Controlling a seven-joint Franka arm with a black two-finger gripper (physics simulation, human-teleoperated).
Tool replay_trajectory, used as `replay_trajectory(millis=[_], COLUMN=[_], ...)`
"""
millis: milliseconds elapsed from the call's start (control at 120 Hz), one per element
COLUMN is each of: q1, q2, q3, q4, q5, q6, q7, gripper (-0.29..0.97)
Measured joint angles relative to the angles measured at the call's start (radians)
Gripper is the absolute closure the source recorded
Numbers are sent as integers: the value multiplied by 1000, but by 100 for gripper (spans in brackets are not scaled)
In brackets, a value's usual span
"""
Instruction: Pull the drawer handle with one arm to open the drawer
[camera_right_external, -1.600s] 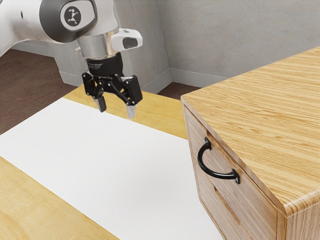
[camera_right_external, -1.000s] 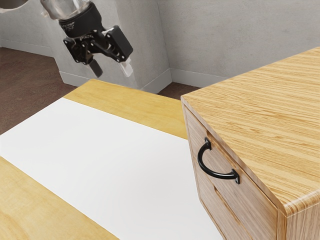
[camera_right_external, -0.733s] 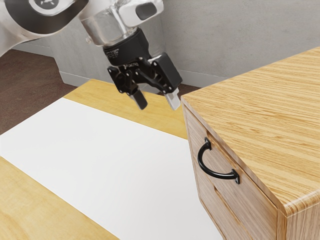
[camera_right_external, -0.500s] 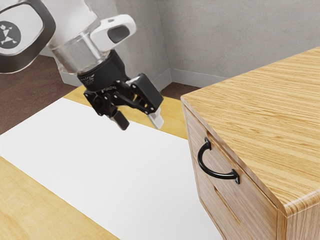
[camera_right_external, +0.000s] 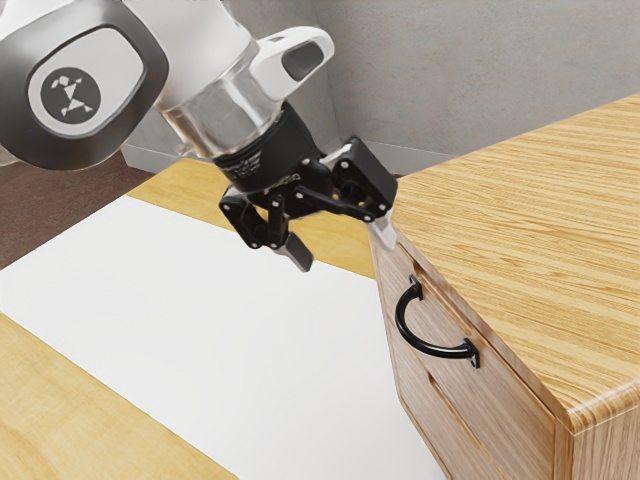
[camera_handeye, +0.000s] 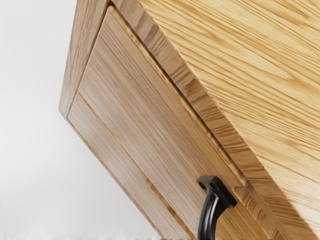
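Gripper (camera_right_external: 340, 242) hangs spread wide & empty, tilted, just above handle (camera_right_external: 399, 320), prob. lining up to straddle it; drawer (camera_right_external: 500, 385) looks shut.

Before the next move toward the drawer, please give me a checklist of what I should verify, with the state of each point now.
1. Gripper open: ok, fingers spread, nothing between them.
2. Fingers around the black drawer handle: not ok, the gripper hangs above it, beside the cabinet's top corner.
3. Handle free of obstruction: ok.
4. Top drawer front flush with the cabinet, shut: ok.
5. Light fingertip clear of the cabinet's edge: cannot tell.
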Motion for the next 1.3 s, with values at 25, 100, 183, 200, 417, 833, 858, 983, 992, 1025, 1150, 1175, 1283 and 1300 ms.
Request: replay_trajectory(millis=[25, 100, 183, 200, 417, 833, 858, 983, 992, 1025, 1150, 1175, 1283, 1300], q1=[4, 14, 16, 16, 48, 64, 63, 63, 63, 64, 62, 62, 62, 63], q2=[-2, -4, -5, -5, -44, 17, 18, 1, -2, -15, -48, -51, -57, -57], q3=[0, -2, -2, -2, -10, -63, -67, -78, -79, -84, -110, -115, -133, -137], q4=[-1, -2, -2, -2, -46, -68, -67, -68, -68, -70, -71, -72, -76, -77], q5=[-1, -4, -11, -12, -41, -75, -71, -49, -48, -44, -37, -36, -34, -33], q6=[-5, -24, -45, -48, -78, -51, -50, -48, -48, -48, -52, -52, -53, -53], q7=[-12, -54, -104, -113, -213, -329, -334, -355, -356, -361, -379, -382, -394, -396], gripper=[0, 0, 0, 0, 0, 0, 0, 0, 0, 0, 0, 0, 0, 0])
